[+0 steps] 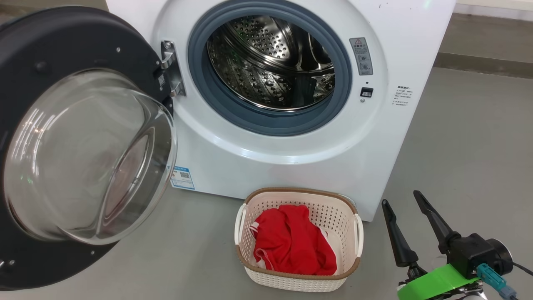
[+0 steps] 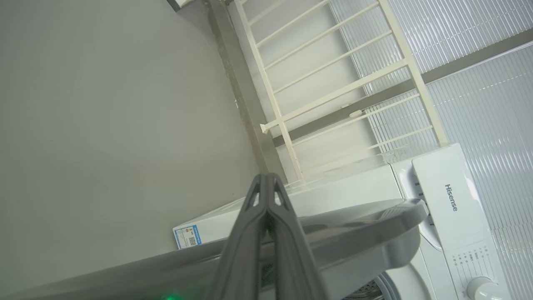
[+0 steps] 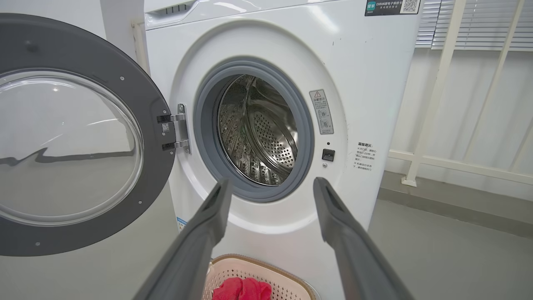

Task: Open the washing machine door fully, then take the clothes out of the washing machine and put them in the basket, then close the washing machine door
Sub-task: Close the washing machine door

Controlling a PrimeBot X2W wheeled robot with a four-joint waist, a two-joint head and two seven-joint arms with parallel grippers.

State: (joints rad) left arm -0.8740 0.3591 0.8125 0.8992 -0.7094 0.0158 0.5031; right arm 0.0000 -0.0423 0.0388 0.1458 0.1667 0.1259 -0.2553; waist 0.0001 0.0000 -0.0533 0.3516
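At far left the door point(image 1: 87, 154) stands swung wide on its hinge point(image 1: 170, 68), glass bowl facing the room. The left gripper point(image 2: 265, 177) has its fingers pressed together and empty, and in its wrist view it lies across the door's grey edge; whether it touches the door cannot be told. In the middle the washer point(image 1: 291, 158) gapes, and the visible part of the drum point(image 1: 270, 62) looks bare. Below it, just in front on the floor, the basket point(image 1: 291, 283) holds the red clothes point(image 1: 293, 243). At lower right the right gripper point(image 1: 400, 198) hangs spread wide and empty, well apart from the basket. Unloading therefore seems done and closing the door is the step in hand. That likely calls for a push on the door's outer face, swinging it round the hinge until the latch catches. Readable writing is scant: "Hisense" point(image 2: 451, 198) on the panel. A blue QR sticker point(image 1: 182, 178), a grey warning label point(image 1: 361, 56) with a red triangle and the print point(image 1: 403, 96) beside it are too small to read.
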